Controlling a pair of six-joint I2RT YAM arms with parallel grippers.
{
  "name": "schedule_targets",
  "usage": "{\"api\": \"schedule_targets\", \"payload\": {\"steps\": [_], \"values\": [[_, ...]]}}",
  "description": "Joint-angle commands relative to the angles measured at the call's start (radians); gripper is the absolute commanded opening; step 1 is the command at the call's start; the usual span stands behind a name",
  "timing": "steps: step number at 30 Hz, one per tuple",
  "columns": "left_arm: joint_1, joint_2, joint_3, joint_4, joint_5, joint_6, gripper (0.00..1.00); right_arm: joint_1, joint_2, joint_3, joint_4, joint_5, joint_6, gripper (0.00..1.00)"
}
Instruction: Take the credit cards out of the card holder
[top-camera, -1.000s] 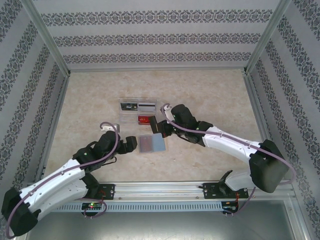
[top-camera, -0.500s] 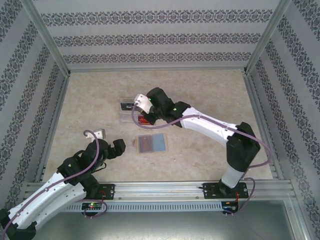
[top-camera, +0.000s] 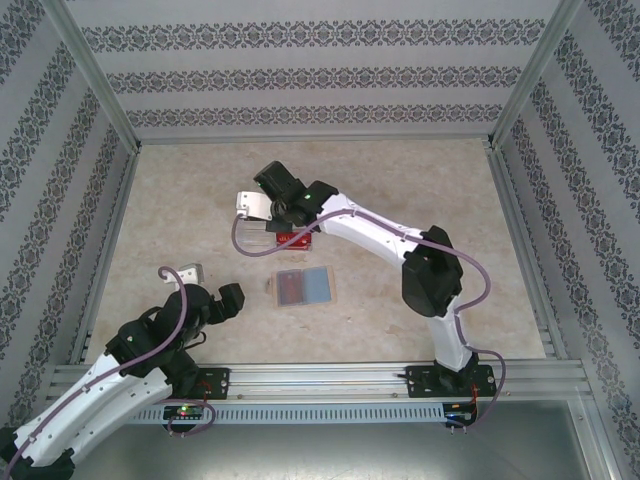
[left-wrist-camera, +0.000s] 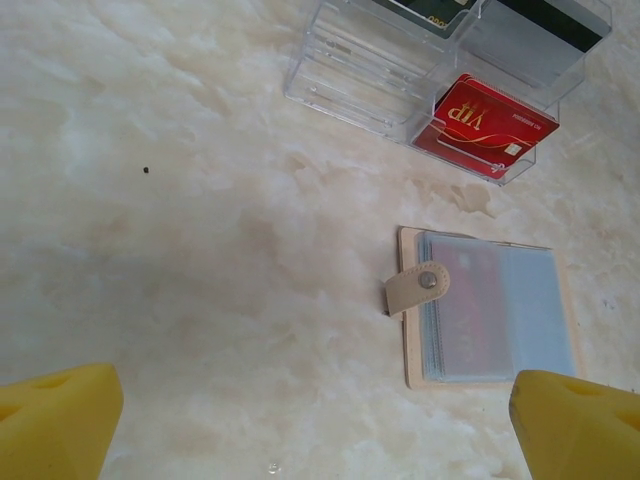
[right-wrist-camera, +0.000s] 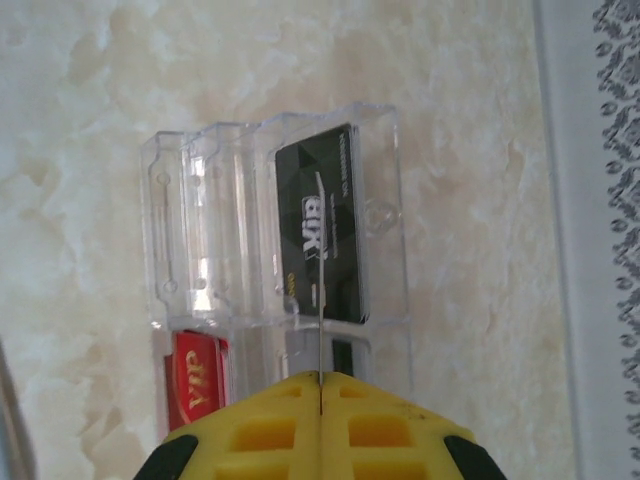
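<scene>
A clear plastic tray (left-wrist-camera: 350, 75) sat on the pale marbled surface (left-wrist-camera: 200, 250), a red VIP card (left-wrist-camera: 485, 128) in one compartment, a black card (right-wrist-camera: 322, 225) in another.

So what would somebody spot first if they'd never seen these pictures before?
Probably the bright red VIP card in the clear tray, mid-table. Above that tray, the right gripper is shut on what looks like a credit card, seen edge-on as a thin line. Nearer the arms, the tan card holder lies open and flat.
</scene>
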Motion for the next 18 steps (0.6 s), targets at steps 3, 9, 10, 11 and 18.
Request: {"api": "schedule_targets", "payload": {"steps": [3, 9, 10, 11, 18], "values": [[0.007, -0.018, -0.01, -0.058, -0.033, -0.021, 1.0, 0.017, 0.096, 0.15, -0.097, 0.036, -0.096, 0.0], [0.007, -0.021, -0.008, -0.067, -0.041, -0.026, 1.0, 0.021, 0.18, 0.267, -0.143, 0.053, -0.116, 0.0], [0.007, -0.023, -0.009, -0.065, -0.042, -0.026, 1.0, 0.02, 0.19, 0.28, -0.149, 0.051, -0.116, 0.0], [0.007, -0.023, -0.008, -0.069, -0.043, -0.026, 1.0, 0.021, 0.197, 0.293, -0.154, 0.046, -0.116, 0.0], [0.007, -0.025, -0.009, -0.07, -0.044, -0.026, 1.0, 0.015, 0.251, 0.336, -0.17, 0.047, -0.107, 0.0]]}}
